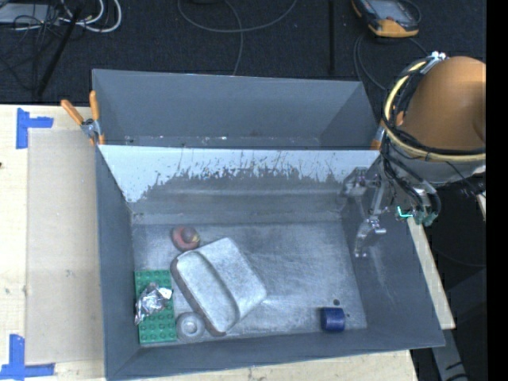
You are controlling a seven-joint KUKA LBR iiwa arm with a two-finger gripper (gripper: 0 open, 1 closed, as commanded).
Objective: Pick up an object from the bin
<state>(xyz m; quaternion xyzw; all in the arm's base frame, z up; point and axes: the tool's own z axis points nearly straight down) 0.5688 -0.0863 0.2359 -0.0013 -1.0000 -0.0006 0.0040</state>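
Grey metal bin (238,105), arm (440,105) reaching over right wall, jaws pointing down, their gap unclear

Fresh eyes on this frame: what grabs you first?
The big pale grey oblong case lying slantwise in the left half of the bin, and a green studded plate with crumpled foil on it at its left. Next the pincer hanging by the right wall, apart from all the things, and a small blue block alone near the front right.
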